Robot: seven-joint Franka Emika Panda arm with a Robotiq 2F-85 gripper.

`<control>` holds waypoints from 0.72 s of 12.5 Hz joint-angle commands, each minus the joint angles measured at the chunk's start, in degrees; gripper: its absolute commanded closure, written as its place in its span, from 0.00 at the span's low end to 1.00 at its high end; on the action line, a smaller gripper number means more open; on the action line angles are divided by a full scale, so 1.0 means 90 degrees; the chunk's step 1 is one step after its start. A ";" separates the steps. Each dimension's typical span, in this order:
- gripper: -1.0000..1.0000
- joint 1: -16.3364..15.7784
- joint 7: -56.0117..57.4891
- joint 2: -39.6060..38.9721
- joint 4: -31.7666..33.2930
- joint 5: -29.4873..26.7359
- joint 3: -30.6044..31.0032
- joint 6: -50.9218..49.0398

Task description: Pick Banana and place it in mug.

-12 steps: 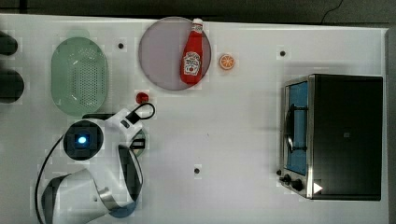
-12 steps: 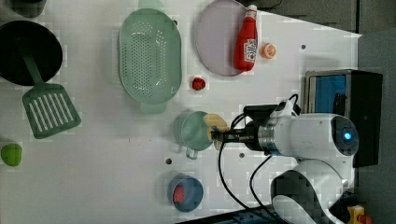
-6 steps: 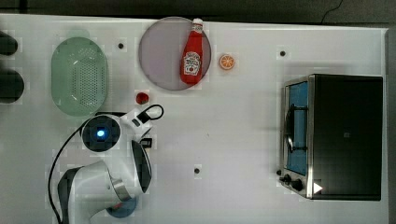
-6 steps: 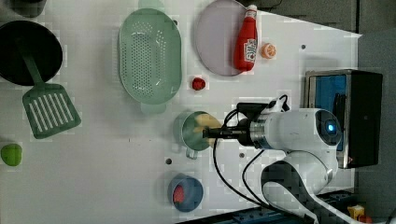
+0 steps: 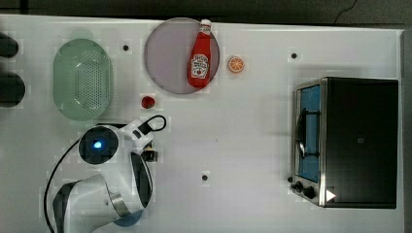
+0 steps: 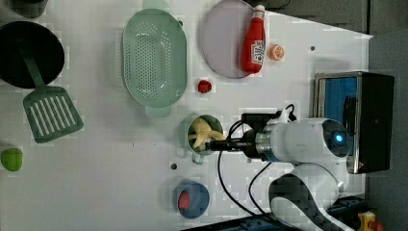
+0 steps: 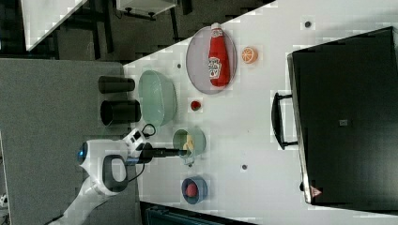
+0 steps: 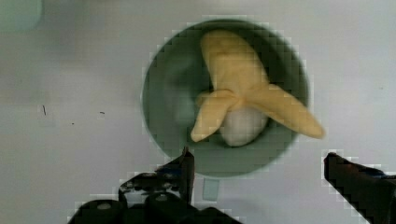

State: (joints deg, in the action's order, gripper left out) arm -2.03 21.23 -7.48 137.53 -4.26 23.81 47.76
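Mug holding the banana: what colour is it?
Muted green mug, with the pale yellow banana inside; clearest in the wrist view.

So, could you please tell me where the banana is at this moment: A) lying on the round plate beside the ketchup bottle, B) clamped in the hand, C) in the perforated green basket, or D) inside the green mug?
D: the banana lies inside the mug, one peel tip poking over the rim, while the hand hangs open, holding nothing.

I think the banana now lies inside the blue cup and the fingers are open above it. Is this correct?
Not quite. The banana lies inside the green mug, not the blue cup, which holds something red. The wrist view shows it clearly; the fingers are indeed open above it.
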 commanded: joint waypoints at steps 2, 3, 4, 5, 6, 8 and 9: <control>0.00 0.0153 -0.0302 0.1572 -0.0387 0.0142 -0.0773 -0.0389; 0.00 0.0200 -0.0301 0.1852 -0.0533 0.0142 -0.1058 -0.0671; 0.00 0.0251 -0.0301 0.2078 -0.0710 0.0142 -0.1360 -0.1034; 0.00 0.0304 -0.0301 0.2269 -0.0920 0.0142 -0.1676 -0.1517; 0.00 0.0338 -0.0301 0.2413 -0.1189 0.0147 -0.1984 -0.2068; 0.00 0.0398 -0.0301 0.2537 -0.1872 0.0165 -0.2529 -0.3305; 0.00 0.0404 -0.0302 0.2527 -0.2263 0.0165 -0.2752 -0.3844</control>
State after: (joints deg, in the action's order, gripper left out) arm 0.88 20.20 18.42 117.72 -2.60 -0.75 15.64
